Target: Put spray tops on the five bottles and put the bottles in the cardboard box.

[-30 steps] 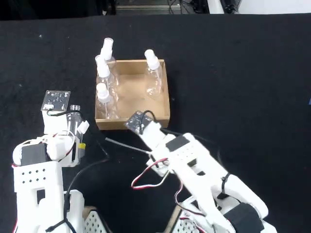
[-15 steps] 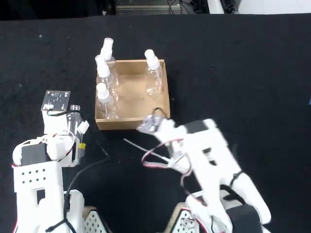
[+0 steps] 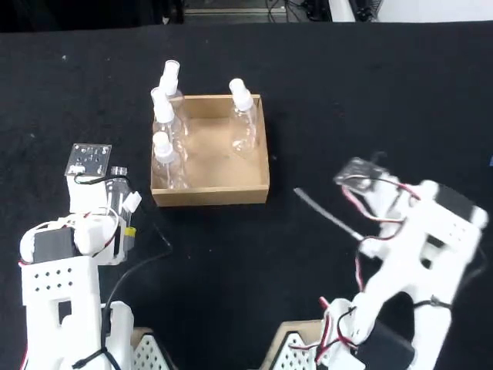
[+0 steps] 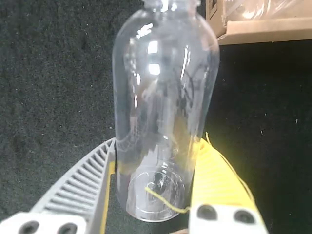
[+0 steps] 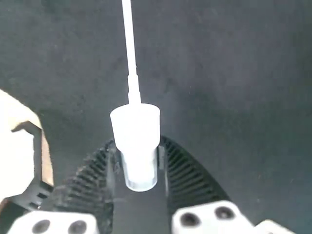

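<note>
My left gripper (image 4: 156, 195) is shut on a clear bottle (image 4: 163, 97) with no top. In the high view that bottle (image 3: 117, 199) sits at the left, in front of the cardboard box (image 3: 212, 193). My right gripper (image 5: 137, 168) is shut on a white spray top (image 5: 136, 139), whose thin tube (image 5: 129, 44) points away from it. Seen from above, the spray top's tube (image 3: 323, 212) hangs over the mat to the right of the box. Several capped bottles stand at the box: two on its left side (image 3: 163, 158), one at its back right (image 3: 244, 119), and one at its back left corner (image 3: 170, 81).
A black mat (image 3: 370, 100) covers the table. The box's near corner (image 4: 258, 29) lies just beyond the held bottle's neck. Red and black cables (image 3: 362, 270) hang along the right arm.
My right arm has swung from just in front of the box far out to the right, carrying the spray top with it. The left arm and its bottle have stayed put.
</note>
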Motion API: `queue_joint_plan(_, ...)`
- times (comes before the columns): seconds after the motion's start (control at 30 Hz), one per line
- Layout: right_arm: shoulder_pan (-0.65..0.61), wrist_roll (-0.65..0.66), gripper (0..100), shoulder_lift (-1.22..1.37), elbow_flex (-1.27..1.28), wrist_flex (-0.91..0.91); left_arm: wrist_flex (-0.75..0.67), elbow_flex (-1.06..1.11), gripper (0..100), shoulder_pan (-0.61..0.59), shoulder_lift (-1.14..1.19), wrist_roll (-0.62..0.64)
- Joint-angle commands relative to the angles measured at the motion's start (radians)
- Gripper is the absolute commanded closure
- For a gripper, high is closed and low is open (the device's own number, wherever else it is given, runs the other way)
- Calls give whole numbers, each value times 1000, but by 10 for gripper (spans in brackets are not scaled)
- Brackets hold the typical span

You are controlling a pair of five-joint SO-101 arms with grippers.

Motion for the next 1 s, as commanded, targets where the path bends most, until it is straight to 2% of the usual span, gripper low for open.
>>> queue_joint_plan(0.0,69,-44,984,7,-56,8,-20,-62,970,-2,-28,-2)
queue_joint_plan(0.13,68,-299,983,8,-54,-57,-20,-91,970,-2,-28,-2)
queue_joint_plan(0.33,75,-984,982,19,-25,-278,-29,-151,970,-2,-28,-2)
queue_joint_plan(0.5,66,-1465,867,101,33,-358,-141,-76,970,-7,-28,3)
queue_joint_plan(0.6,32,-1692,827,159,16,-356,-178,-28,970,-2,-28,5)
queue_joint_plan(0.67,-25,-1754,822,193,4,-354,-184,-12,970,-4,-28,5)
queue_joint_plan(0.8,-176,-1749,761,242,-45,-272,-187,21,970,-2,-28,5)
queue_joint_plan(0.87,-226,-1685,712,249,-91,-195,-187,35,970,-2,-28,5)
queue_joint_plan(0.97,-241,-1519,676,251,-185,-71,-187,45,970,-2,-28,5)
